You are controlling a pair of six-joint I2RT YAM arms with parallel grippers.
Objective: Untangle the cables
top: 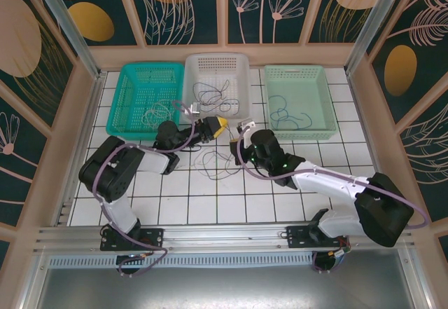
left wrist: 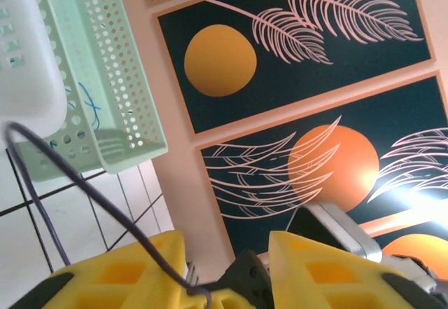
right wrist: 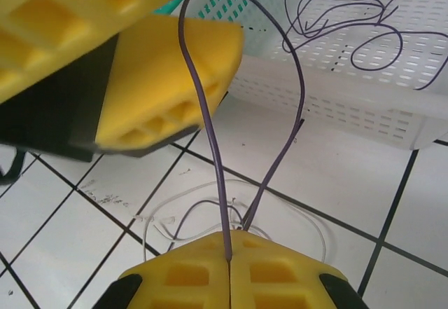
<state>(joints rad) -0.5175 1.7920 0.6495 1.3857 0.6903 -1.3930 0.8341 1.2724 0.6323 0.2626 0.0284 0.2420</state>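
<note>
Top external: cables (top: 213,160) near basket (top: 217,58) rim

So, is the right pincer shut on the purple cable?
Yes: the right pincer is closed, the purple cable pinched in its seam.

A loose tangle of thin cables (top: 210,163) (dark purple strands over pale whitish ones) lies near the middle of the tabletop (top: 175,207), one purple cable (right wrist: 203,113) arching upright from it in a narrow loop.

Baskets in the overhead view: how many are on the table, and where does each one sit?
3. The teal basket sits back left, the white basket back centre, the pale green basket back right. None seems hidden.
</note>
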